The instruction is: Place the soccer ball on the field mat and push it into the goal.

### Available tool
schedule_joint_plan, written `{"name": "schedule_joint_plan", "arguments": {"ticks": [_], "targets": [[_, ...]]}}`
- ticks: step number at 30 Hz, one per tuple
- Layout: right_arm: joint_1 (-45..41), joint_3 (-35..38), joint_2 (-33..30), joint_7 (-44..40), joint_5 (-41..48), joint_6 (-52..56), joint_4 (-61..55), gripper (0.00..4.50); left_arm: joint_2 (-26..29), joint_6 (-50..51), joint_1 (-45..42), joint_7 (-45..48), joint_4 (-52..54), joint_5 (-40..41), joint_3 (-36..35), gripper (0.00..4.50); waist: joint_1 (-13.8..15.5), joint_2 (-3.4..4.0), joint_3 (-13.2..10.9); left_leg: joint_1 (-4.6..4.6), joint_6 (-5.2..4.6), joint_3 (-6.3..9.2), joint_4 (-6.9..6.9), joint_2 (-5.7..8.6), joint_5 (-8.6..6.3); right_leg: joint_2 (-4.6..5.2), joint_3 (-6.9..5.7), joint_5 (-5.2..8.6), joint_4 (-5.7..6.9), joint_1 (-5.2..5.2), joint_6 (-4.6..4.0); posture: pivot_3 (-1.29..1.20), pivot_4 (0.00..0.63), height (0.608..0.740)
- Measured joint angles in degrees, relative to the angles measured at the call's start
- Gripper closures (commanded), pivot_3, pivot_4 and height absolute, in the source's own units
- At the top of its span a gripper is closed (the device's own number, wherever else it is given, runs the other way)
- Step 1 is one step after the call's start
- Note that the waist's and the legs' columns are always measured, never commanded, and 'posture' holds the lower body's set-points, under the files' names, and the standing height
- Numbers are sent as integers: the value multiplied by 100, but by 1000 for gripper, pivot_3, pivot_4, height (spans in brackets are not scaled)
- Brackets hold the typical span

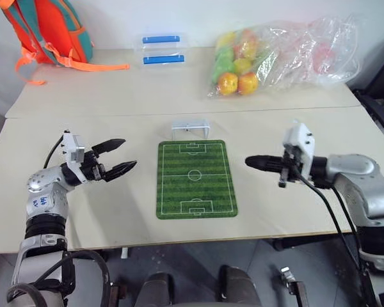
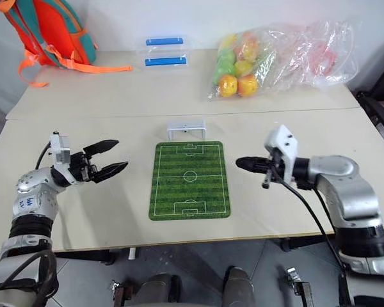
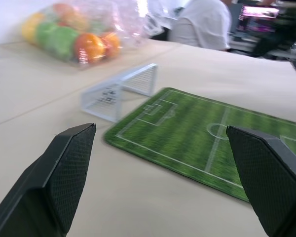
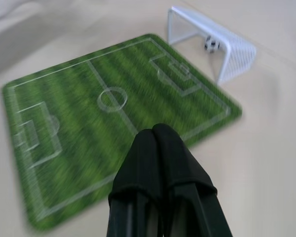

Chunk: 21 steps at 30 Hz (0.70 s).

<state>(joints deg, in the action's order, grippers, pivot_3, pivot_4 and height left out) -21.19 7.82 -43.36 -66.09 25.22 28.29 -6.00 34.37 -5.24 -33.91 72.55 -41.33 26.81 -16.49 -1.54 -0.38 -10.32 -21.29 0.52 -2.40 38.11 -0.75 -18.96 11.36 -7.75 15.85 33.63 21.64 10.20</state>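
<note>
The green field mat (image 1: 195,179) lies flat at the middle of the near table. The small white goal (image 1: 191,128) stands just past the mat's far short edge. In the right wrist view the tiny black-and-white soccer ball (image 4: 211,45) rests inside the goal (image 4: 214,42), against the netting. My right gripper (image 1: 256,163) hovers to the right of the mat, pointing toward it, its fingers (image 4: 155,148) pressed together and shut on nothing. My left gripper (image 1: 125,155) hovers to the left of the mat, open and empty, with its fingers (image 3: 69,168) spread wide.
An orange backpack (image 1: 48,32) sits at the far left of the back table. A clear box with two blue strips stands behind the goal. A clear plastic bag of fruit-like balls (image 1: 275,54) lies at the far right. A person (image 3: 202,22) sits beyond the table.
</note>
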Motion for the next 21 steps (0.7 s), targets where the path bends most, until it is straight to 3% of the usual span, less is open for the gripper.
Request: {"name": "schedule_joint_plan", "arguments": {"ticks": [5, 11, 21], "targets": [[740, 421, -119, -523, -15, -1152, 955, 1990, 200, 6, 265, -272, 63, -20, -144, 0, -11, -1, -1, 9, 0, -8, 1, 0, 0, 1, 7, 0, 1, -2, 0, 0, 150, 740], [893, 730, -169, -854, 15, -1903, 1683, 45, 389, 203, 817, -189, 247, 13, -329, 0, 1, -2, -1, 8, 0, -9, 8, -3, 0, 1, 9, 0, 5, -3, 0, 0, 150, 740], [969, 920, -204, -824, 5, -2600, 2102, 45, 563, 416, 1202, -182, 522, 116, -611, 0, 16, -2, -1, 9, 1, -7, 8, -4, 0, 1, 8, 0, 6, -4, 0, 0, 150, 740]]}}
